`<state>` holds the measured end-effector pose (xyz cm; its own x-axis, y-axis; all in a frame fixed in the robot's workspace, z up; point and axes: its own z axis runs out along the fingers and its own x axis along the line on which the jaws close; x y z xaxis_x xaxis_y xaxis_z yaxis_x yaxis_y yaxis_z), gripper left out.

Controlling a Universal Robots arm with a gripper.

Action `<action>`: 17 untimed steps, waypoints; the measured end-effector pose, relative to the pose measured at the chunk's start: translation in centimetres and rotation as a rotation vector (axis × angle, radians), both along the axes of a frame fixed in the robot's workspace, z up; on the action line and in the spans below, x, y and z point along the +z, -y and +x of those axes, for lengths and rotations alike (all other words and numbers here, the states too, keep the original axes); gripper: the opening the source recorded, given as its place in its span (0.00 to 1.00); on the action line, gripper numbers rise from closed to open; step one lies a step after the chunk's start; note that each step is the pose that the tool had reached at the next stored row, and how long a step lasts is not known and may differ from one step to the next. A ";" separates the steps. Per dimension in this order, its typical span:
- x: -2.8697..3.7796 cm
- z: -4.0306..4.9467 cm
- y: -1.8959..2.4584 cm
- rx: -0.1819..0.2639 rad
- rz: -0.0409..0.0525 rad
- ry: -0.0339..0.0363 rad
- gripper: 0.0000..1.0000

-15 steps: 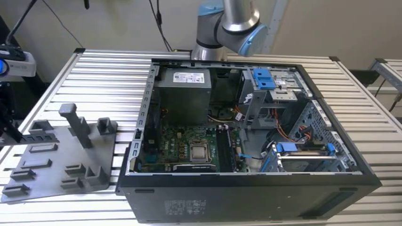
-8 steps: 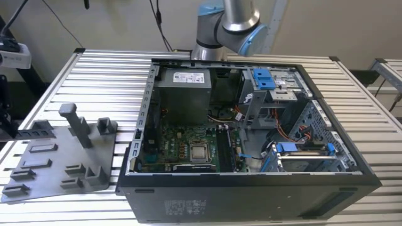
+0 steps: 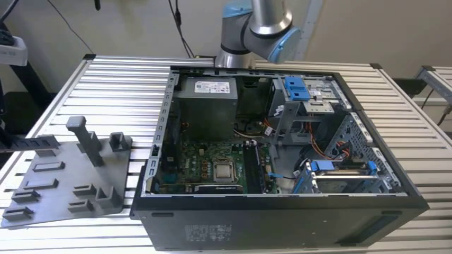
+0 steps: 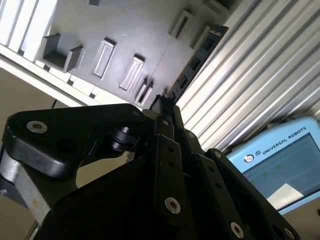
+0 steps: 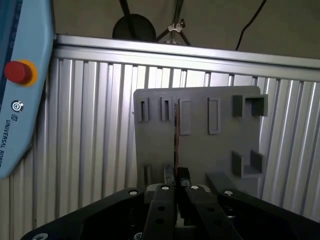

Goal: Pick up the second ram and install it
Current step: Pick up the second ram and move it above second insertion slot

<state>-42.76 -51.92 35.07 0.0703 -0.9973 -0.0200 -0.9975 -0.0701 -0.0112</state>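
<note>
Clamping the second ram (image 5: 176,135) by one end, the gripper (image 5: 177,175) is narrowed on its flat faces; beyond the tips lie the grey tray (image 5: 200,150) and the open slatted table (image 5: 90,130).

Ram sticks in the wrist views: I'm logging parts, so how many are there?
1: the second ram, gripped by the pincer, with the grey tray beyond it, in both wrist views. Others may be hidden.

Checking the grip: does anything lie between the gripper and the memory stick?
Nothing. In both wrist views the gripper is shut directly on one end of the memory stick.
</note>
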 end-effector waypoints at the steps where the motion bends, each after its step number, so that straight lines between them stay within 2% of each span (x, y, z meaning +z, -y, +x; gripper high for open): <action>1: 0.22 0.00 0.00 0.000 0.0000 0.0001 0.14; 17: 3.32 0.00 0.00 0.000 0.0000 0.0000 0.14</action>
<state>-42.76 -51.93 38.39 0.0703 -0.9973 -0.0200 -0.9975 -0.0701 -0.0112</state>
